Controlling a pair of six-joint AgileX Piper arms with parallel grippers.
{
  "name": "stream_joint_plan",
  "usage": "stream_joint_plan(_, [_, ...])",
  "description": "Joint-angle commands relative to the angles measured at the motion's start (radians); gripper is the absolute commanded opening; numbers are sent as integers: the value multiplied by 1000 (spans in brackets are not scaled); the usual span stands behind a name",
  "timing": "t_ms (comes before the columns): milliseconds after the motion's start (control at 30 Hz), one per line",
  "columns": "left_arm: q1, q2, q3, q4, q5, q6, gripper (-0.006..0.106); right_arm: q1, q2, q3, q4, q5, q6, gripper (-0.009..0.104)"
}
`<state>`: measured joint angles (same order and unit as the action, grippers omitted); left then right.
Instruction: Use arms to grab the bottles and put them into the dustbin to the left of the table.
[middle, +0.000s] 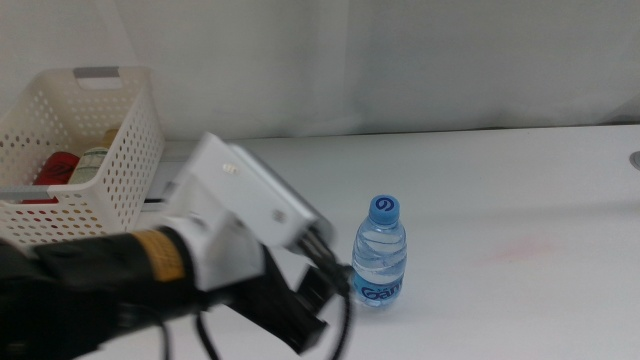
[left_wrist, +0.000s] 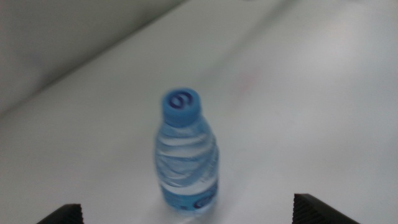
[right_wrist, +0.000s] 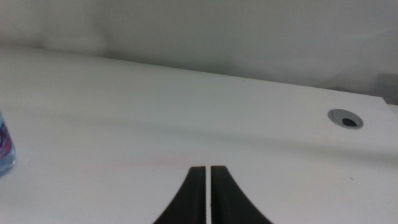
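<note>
The water bottle (middle: 380, 252) stands upright on the table (middle: 500, 190), blue cap up, blue label low on its clear body, near the front middle of the surface. In the left wrist view the bottle (left_wrist: 186, 155) sits between the 2 dark jaw tips at the frame's lower corners, which stand wide apart and touch nothing. The left gripper (middle: 318, 300) hangs just beside the bottle on its left in the middle view, apart from it, at the end of the white-housed left arm (middle: 235, 215) that comes in from the left with black cables looping under it.

The dustbin stands at the table's far left, a white perforated basket with a grey bar at its rim. Inside it lie a red can (middle: 58, 168) and a yellow bottle (middle: 95, 160), seen partly through the wall.

The right gripper (right_wrist: 208, 202) waits out of the middle view; its 2 jaws are pressed nearly together with only a thin slit between them, holding nothing, and an edge of the bottle (right_wrist: 5, 146) shows at the side of that view.

The tabletop is plain white with a faint reddish smear (middle: 520, 250) right of the bottle and a round grey grommet hole (right_wrist: 346, 119) towards the far right. A white wall or curtain (middle: 400, 60) closes the back.
</note>
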<state>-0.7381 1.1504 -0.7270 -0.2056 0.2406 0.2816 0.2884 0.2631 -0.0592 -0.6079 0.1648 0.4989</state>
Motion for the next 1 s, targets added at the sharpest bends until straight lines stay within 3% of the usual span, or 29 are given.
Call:
stream_joint_plan(0, [-34,61,4,-12,-48,0,87,-10,-2,22,-36,-44,-1,-3])
stream_joint_plan(167, [-80,149,32,-12,-164,0,87,-10,-2,25,-39,-42,-10,-3])
stream_joint_plan(467, [-128,242,245,-12,-719,-82,87,-10,-2,25,-36,-46,-10,-3])
stream_joint_plan(967, [-128,643,256,-12,-1131,-249,87,-10,-2,25,-36,-46,-10,-3])
